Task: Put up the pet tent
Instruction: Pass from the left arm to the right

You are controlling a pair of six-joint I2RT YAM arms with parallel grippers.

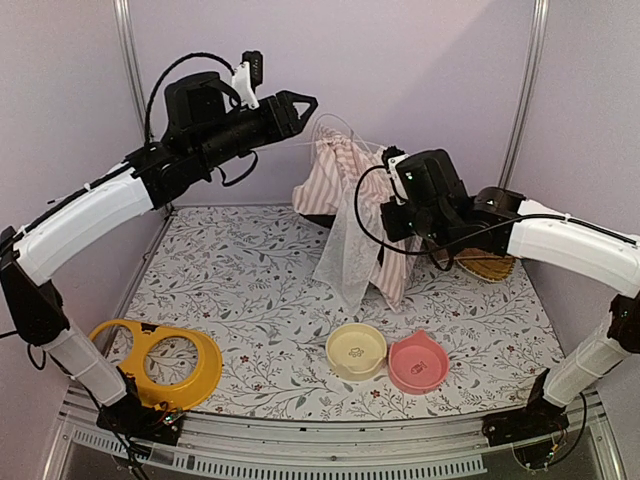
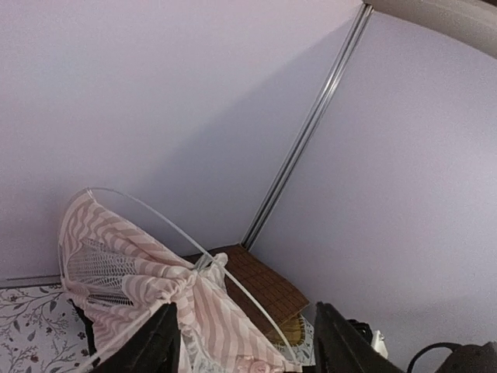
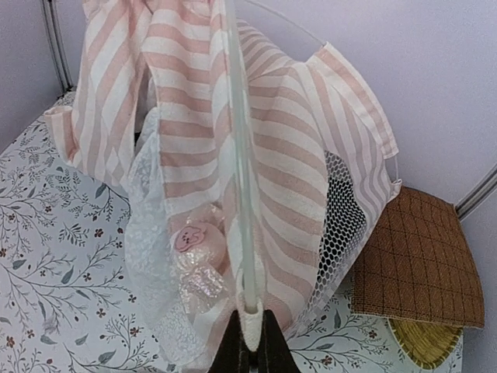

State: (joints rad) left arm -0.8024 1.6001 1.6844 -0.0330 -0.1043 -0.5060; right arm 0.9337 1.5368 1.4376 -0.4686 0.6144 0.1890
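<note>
The pet tent (image 1: 350, 205) is a pink-and-white striped fabric bundle with white mesh, held up at the back middle of the table. Its thin clear poles arch above it. My right gripper (image 3: 250, 346) is shut on the white end pocket of a clear pole (image 3: 239, 155) and the tent fabric hangs in front of it. My left gripper (image 1: 305, 103) is raised high, open and empty, just left of the tent's top. In the left wrist view the tent (image 2: 147, 284) and a pole arc (image 2: 178, 229) lie between and beyond my fingers (image 2: 151, 342).
A brown quilted mat (image 3: 423, 264) leans on a woven basket (image 1: 490, 265) at the back right. A cream bowl (image 1: 356, 350) and a pink bowl (image 1: 418, 362) sit at the front. A yellow bowl stand (image 1: 160, 362) lies front left.
</note>
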